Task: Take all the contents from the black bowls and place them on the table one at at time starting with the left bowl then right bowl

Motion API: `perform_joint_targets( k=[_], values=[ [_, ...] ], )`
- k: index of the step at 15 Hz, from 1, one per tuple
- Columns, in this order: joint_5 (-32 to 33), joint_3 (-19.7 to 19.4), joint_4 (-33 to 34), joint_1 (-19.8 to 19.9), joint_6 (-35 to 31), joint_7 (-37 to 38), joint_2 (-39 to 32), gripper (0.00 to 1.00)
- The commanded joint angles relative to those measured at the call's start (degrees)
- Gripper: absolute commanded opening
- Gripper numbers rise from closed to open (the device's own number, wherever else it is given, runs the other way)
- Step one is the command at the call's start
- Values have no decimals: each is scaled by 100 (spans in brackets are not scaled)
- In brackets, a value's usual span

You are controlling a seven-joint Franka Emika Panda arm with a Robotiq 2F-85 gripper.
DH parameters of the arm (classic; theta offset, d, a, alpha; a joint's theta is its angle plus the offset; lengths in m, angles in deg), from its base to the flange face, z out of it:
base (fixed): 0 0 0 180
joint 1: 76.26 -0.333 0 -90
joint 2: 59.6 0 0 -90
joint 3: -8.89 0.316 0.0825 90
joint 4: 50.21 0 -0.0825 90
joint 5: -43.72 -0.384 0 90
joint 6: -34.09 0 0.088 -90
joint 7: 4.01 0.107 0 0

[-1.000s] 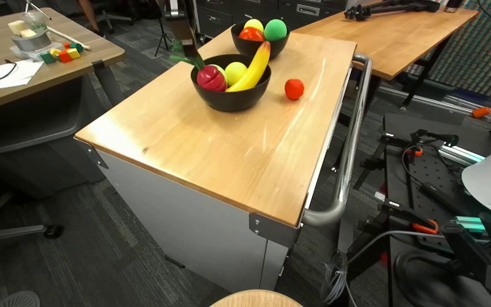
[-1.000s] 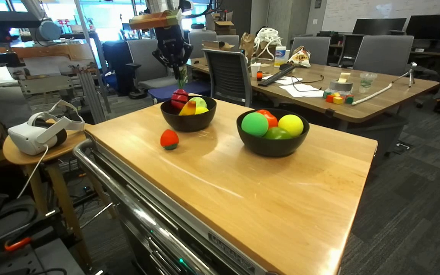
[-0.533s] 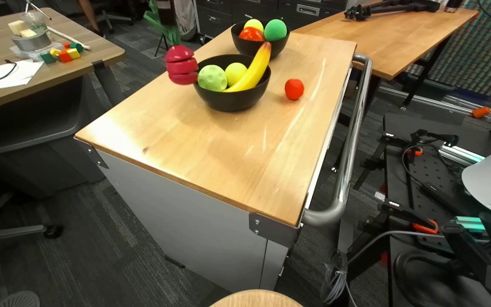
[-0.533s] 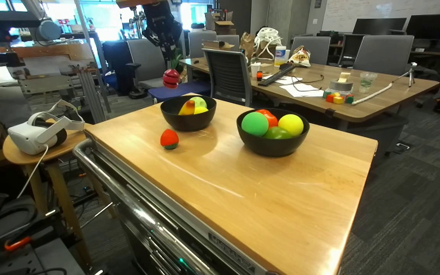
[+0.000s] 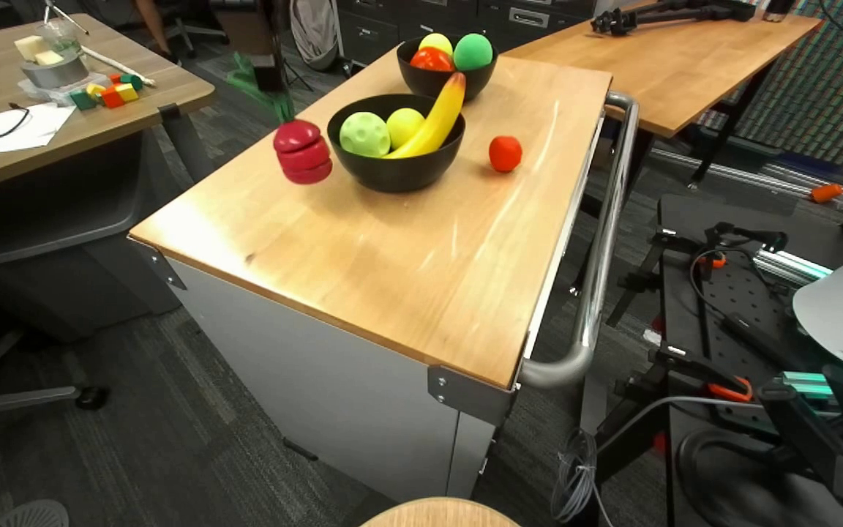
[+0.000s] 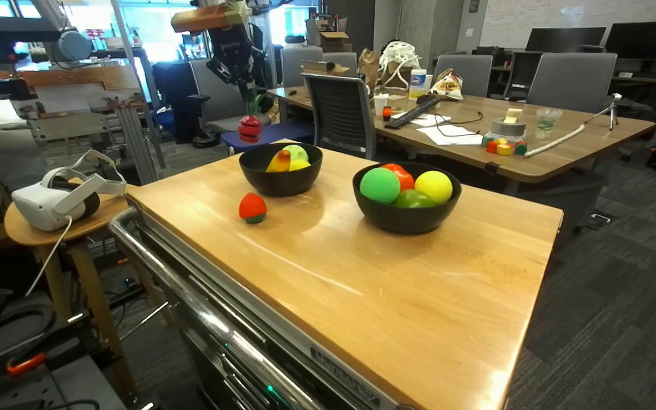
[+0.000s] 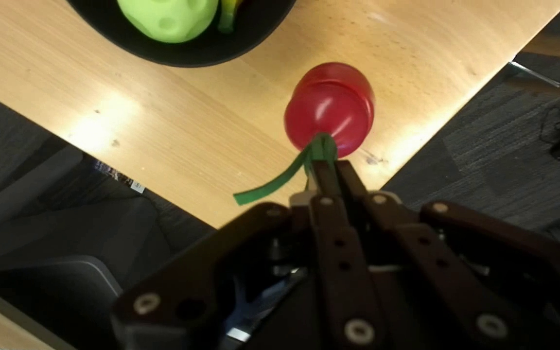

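A red radish-like vegetable [image 7: 328, 112] with green leaves hangs in the air, and my gripper [image 7: 332, 164] is shut on those leaves. In an exterior view the radish [image 5: 303, 152] is beside the nearer black bowl [image 5: 399, 176], outside its rim. That bowl holds a light green fruit [image 5: 364, 135], a yellow fruit [image 5: 405, 126] and a banana [image 5: 432, 124]. The second black bowl [image 6: 408, 219] contains a green ball [image 6: 380, 185], a yellow fruit [image 6: 434, 187], a red piece [image 6: 401, 175] and a dark green piece [image 6: 413, 199]. A red-orange fruit [image 6: 253, 208] rests on the wooden table [image 6: 362, 262].
Along one long side of the table runs a metal rail handle [image 5: 608, 219]. A desk [image 5: 165, 80] with small blocks [image 5: 110, 91] and papers stands apart from it. A round stool [image 6: 26, 225] bears a white headset [image 6: 60, 193]. A chair [image 6: 339, 108] is behind the table.
My gripper has lifted the radish up out of the nearer bowl and away to its side. Over the last half second, the radish has come down a little. Other fruits stay put.
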Motion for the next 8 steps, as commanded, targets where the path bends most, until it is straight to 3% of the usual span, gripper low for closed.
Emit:
perform_joint_targets(
  k=[1, 4, 5, 8],
  values=[
    [164, -36, 289, -157, -151, 182, -530, 6],
    [161, -56, 467, -208, -116, 204, -834, 7],
    [140, -55, 520, -213, -88, 190, -898, 25],
    [179, -59, 615, -242, 82, 100, -897, 38]
  ],
)
